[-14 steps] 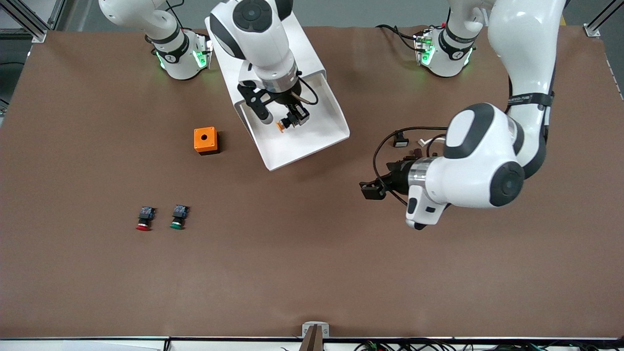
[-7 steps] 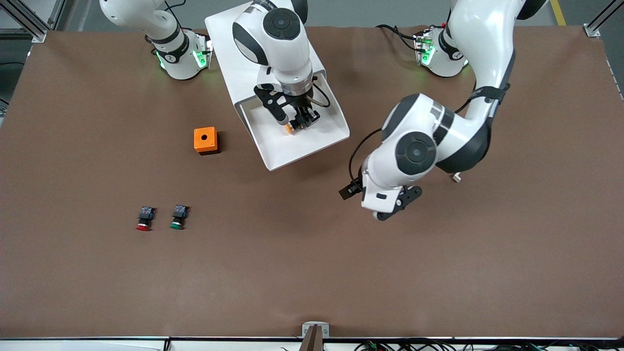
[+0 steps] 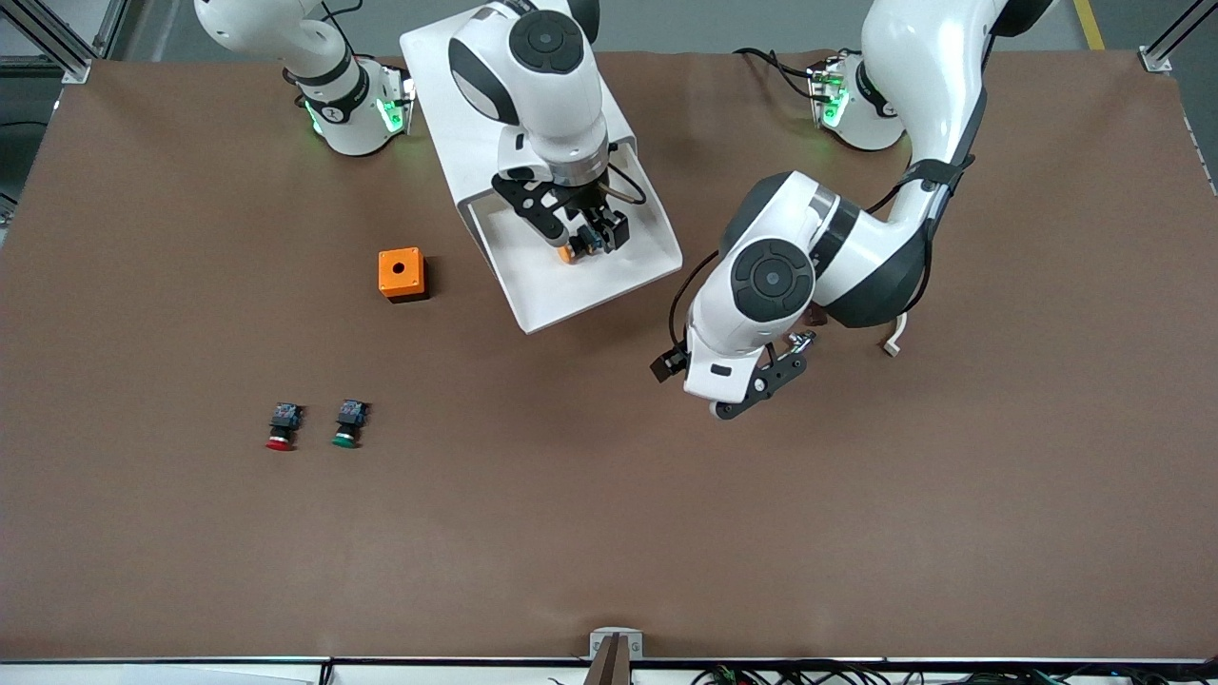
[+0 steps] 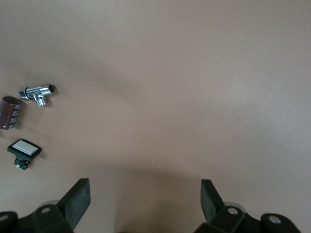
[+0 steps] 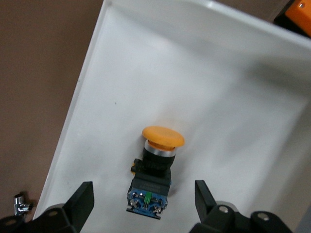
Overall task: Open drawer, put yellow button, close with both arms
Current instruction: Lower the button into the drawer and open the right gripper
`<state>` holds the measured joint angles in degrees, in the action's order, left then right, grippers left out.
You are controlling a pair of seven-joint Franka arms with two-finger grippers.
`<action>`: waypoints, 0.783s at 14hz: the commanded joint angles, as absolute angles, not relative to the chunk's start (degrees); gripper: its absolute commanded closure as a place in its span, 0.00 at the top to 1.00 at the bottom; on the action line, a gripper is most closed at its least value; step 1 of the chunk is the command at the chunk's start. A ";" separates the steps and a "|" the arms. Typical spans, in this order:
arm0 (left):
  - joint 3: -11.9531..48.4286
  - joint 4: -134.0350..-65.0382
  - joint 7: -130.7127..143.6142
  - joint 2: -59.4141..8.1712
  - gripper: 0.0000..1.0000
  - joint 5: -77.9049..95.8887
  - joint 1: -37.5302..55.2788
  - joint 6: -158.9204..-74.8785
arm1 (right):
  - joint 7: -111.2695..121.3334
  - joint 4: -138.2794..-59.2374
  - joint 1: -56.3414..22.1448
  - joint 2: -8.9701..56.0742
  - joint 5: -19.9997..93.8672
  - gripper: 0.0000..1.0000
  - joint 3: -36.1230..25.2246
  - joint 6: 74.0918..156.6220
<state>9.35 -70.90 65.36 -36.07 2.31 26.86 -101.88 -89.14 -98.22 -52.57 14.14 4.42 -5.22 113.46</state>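
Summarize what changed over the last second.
The right claw let go of the yellow button, now lying in the open drawer. The left claw, open, swung toward the drawer over bare table. Orange box, red button, green button unmoved.

The counter (image 3: 609, 533) wears a matt brown covering, faintly grained, with no shine. The drawer (image 5: 233, 97) is smooth white plastic with a soft satin sheen and a few small dark specks on its floor. In it lies the yellow button (image 5: 154, 170): a smooth matt orange-yellow cap, a bright metal ring under it, a black plastic body and a blue plastic rear block with small metal screws. The arms (image 3: 761, 285) have glossy white shells with black rings. Each end effector, left (image 4: 146, 206) and right (image 5: 144, 206), has matt black plastic fingers. A small fitting (image 4: 36, 92) is polished, mirror-bright metal, beside a dark brown glossy cylinder (image 4: 9, 112). The orange box (image 3: 401, 274) looks like matt plastic.
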 commanded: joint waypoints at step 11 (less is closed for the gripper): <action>9.58 -71.98 68.29 -36.47 1.00 1.05 34.62 -104.67 | -19.31 -83.50 -17.78 10.46 4.66 1.00 -5.62 82.10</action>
